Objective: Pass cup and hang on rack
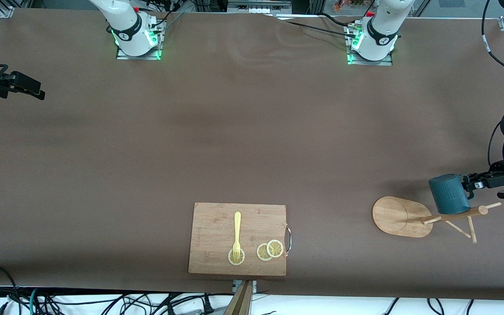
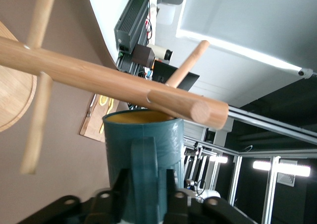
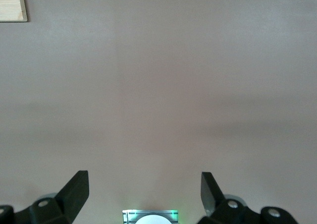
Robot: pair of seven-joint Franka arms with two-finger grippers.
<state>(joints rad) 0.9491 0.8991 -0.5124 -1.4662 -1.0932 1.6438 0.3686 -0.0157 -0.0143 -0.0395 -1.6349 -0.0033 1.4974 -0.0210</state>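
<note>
At the right arm's end of the desk [image 1: 243, 131], the right hand [image 1: 37, 92] waited in the air over the bare brown surface. In the right wrist view its two fingers [image 3: 77, 190] stood spread wide apart with nothing between them, and the desk, one corner of the cutting board [image 3: 12, 4] and a white robot base showed below.

In the middle of the desk, close to the edge nearest the front camera, lay the cutting board [image 1: 217, 227], a rectangular wooden one with a small metal handle on the side toward the left arm's end. On it lay a yellow fork [image 1: 236, 234] with its prongs on a lemon slice [image 1: 236, 258]. Two more lemon slices [image 1: 270, 250] lay just beside that one, overlapping each other, toward the left arm's end.

Toward the left arm's end stood the rack [image 1: 414, 216], its flat oval base on the desk and its post with the thin pegs leaning toward the edge of the view. The cup [image 1: 449, 194] was in the air over the post, touching it or just above it; I cannot tell which. The left hand [image 1: 468, 183] was opening around the cup's handle. In the left wrist view the fingers [image 2: 120, 187] stood on both sides of the handle, the yellow inside of the cup [image 2: 143, 135] showed at the rim, and the post of the rack [image 2: 109, 83] crossed just above that rim.
</note>
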